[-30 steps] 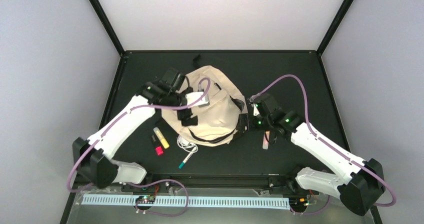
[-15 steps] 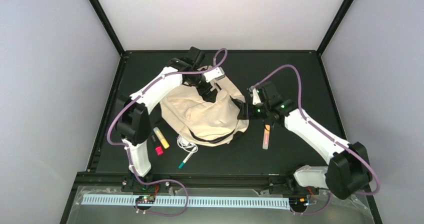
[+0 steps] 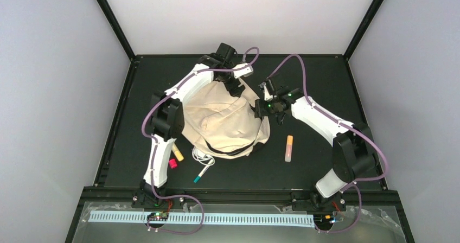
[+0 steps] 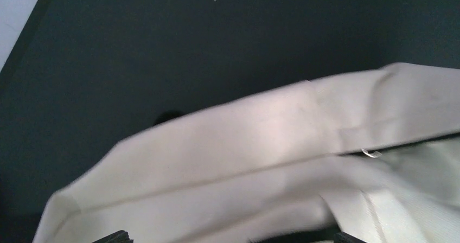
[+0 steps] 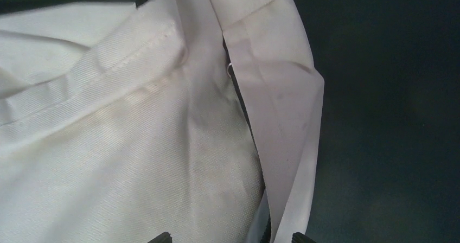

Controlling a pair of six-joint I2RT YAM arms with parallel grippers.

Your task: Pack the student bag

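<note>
The student bag (image 3: 225, 121), a large cream fabric backpack with dark zipper lines, lies in the middle of the black table. My left gripper (image 3: 234, 87) hovers over its far top edge. In the left wrist view the gripper (image 4: 232, 237) is wide open over cream fabric (image 4: 260, 145). My right gripper (image 3: 259, 110) is at the bag's right edge. In the right wrist view it (image 5: 231, 237) is open, with a folded strip of bag fabric (image 5: 282, 118) running between its jaws.
An orange marker (image 3: 288, 148) lies right of the bag. In front of the bag lie a white cable (image 3: 203, 157), a teal pen (image 3: 202, 172), a yellow highlighter (image 3: 176, 152) and a small red item (image 3: 173, 163). The black frame rail (image 3: 238, 189) runs along the near edge.
My left arm swung from the bag's left side to its far top edge. My right gripper moved up along the bag's right edge, away from the orange marker. The bag's top has flattened.
</note>
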